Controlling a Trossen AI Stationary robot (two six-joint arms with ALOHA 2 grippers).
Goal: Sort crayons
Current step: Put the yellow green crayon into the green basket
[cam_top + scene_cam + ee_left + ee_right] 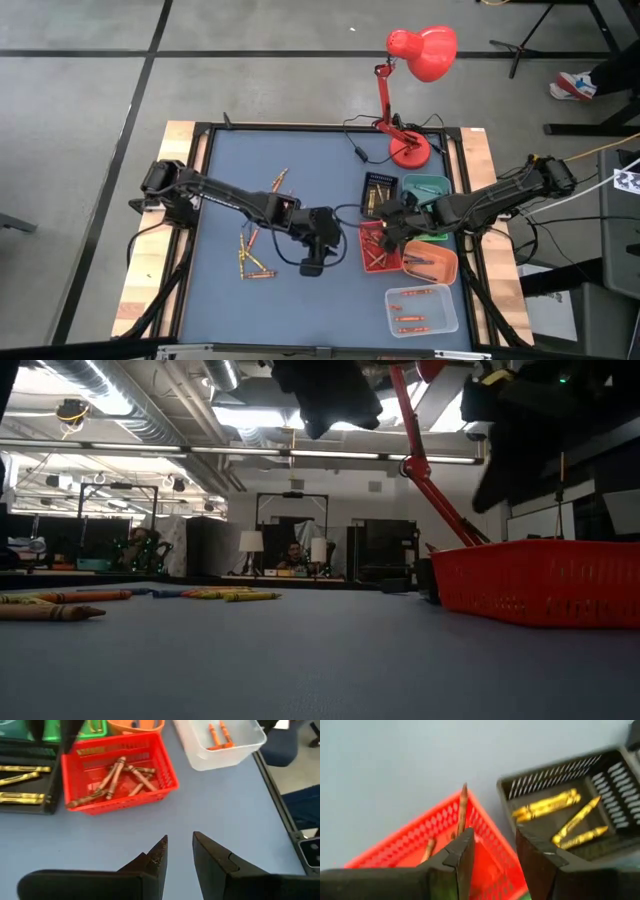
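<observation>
Several reddish-brown crayons [117,777] lie in the red tray [167,767]. Yellow crayons [547,805] lie in the black tray [615,780], and orange crayons [219,735] in the clear tray [240,747]. Loose crayons [252,258] lie on the blue table at the left, also in the low view [60,608]. My left gripper [180,842] is open and empty over bare table just left of the red tray [375,255]. My right gripper [495,837] is open above the red tray's corner beside the black tray. A reddish-brown crayon [463,807] shows along one of its fingers. My right gripper has a reddish-brown crayon [463,815] running along the side of one finger [460,855]. The crayon's tip reaches past the red tray's corner. The finger hides its lower end, and I cannot tell whether the finger touches it.
A green tray [425,186] and an orange tray [432,262] stand at the right beside the others. A red desk lamp [410,150] stands at the back right, its stem also in the low view [430,470].
</observation>
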